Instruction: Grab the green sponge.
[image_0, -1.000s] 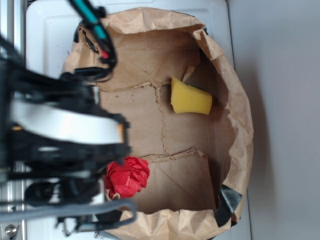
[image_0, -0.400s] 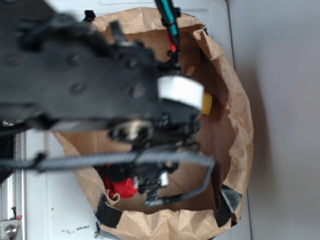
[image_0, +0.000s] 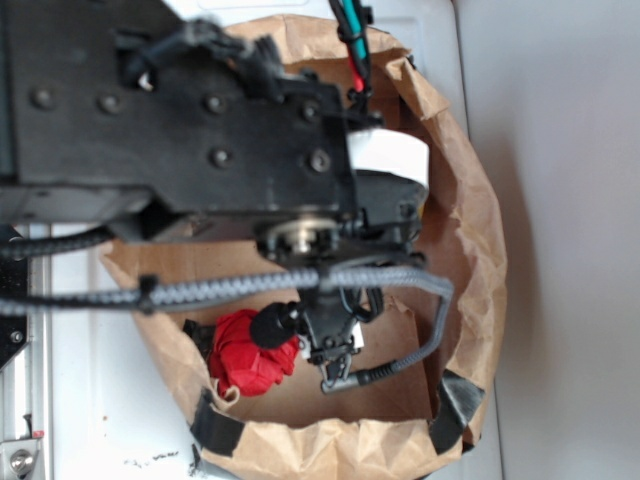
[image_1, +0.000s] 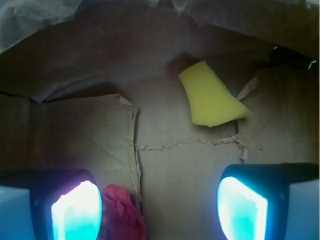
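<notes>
Two lit fingers (image_1: 76, 210) are seen at the bottom of the wrist frame, one at lower left and one at lower right, set wide apart with nothing held between them; the gripper (image_1: 159, 210) is thus spread and empty. Just beside the left finger, at the bottom edge, part of the red ball (image_1: 122, 214) is visible, touching neither finger as far as can be told. Beyond, bare cardboard floor (image_1: 180, 170) with a torn seam is crossed before the sponge (image_1: 210, 97) is reached, in the upper right of centre of that frame, well apart from the fingers. It is shown as a yellow wedge, its long axis running from upper left to lower right, narrow end at the top, lying on the floor near the far wall of the bag (image_1: 125, 40).

The sponge is therefore judged to lie ahead of the gripper and offset toward the right finger, so an advance with a rightward shift would be called for, and perhaps a wrist turn to close across the wedge.

From the exterior frame the sponge is hidden by the arm (image_0: 200, 120); only the ball is shown at lower left.
</notes>
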